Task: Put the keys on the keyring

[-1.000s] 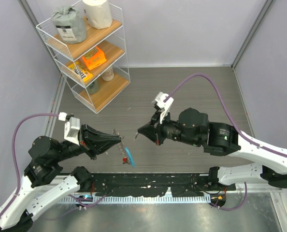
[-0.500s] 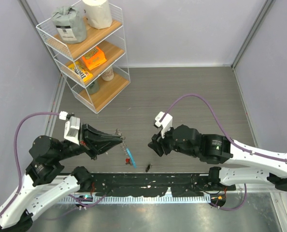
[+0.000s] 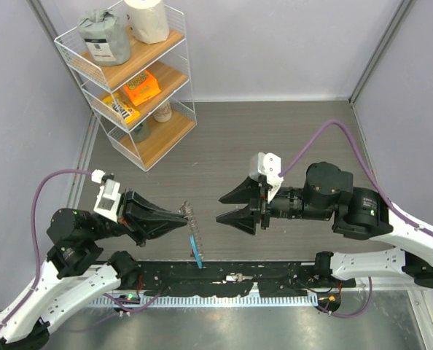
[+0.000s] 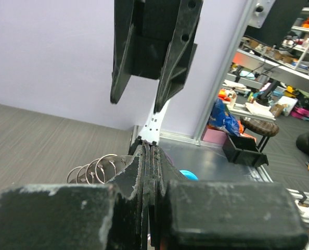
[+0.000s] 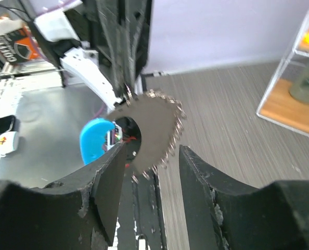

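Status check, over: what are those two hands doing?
Left hand shut on keys, blue tag dangling below. Right hand open, empty, facing keys. Nothing in the way.

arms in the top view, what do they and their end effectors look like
The left arm and right arm have white links and black joint housings. A purple cable loops to each wrist, beside a white camera block. The left end effector and right end effector have black tapering fingers.

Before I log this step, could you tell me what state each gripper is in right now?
Left gripper: closed, holding the keyring with the keys.
Right gripper: open, empty.
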`<control>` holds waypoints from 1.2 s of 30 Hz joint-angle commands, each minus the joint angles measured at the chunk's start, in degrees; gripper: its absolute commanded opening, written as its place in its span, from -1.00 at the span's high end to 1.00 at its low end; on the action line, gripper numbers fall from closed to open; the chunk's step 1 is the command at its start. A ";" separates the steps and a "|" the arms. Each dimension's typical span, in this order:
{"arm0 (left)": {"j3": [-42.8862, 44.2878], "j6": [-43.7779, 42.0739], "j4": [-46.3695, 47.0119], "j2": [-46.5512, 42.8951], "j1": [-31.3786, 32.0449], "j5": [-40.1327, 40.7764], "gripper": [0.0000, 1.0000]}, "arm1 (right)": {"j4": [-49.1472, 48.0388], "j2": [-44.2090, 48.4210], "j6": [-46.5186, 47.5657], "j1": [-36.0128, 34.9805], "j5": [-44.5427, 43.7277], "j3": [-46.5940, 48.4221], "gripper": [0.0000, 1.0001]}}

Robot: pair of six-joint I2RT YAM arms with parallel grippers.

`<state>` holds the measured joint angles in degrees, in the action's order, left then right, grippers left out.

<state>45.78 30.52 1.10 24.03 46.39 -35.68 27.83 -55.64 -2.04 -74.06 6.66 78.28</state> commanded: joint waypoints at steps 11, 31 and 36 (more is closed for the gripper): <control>-1.31 6.13 14.63 -0.21 0.01 -5.54 1.00 | -0.85 -9.14 6.79 -0.03 17.60 10.22 0.01; -0.69 5.34 14.19 0.14 0.01 -5.10 1.00 | -2.96 -14.23 5.56 -0.12 19.62 14.09 0.09; -0.60 5.07 13.93 0.05 0.01 -4.75 1.00 | -2.87 -15.20 5.65 -0.29 19.97 14.88 0.22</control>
<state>43.66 35.79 11.92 23.90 46.39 -41.15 27.27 -70.54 3.90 -74.08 25.47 90.41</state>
